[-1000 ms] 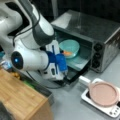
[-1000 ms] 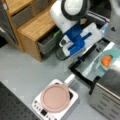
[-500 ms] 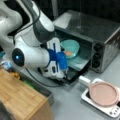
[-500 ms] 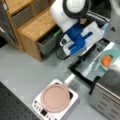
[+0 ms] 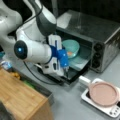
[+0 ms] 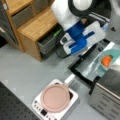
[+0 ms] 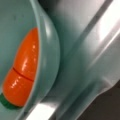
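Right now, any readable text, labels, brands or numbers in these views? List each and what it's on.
No readable text in any view.
Toaster oven: marks around the knobs are too blurred to read.
White hotplate: front panel buttons show no legible characters.
Gripper, above the open oven door: no label visible.
Teal bowl and toy carrot: no markings.

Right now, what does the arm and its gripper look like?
The arm has rounded white shells with dark grey joints, and one round black end cap carries a glowing blue dot. A thin black cable hangs under it. The gripper sits on a white body with bright blue parts, seen in both front views.
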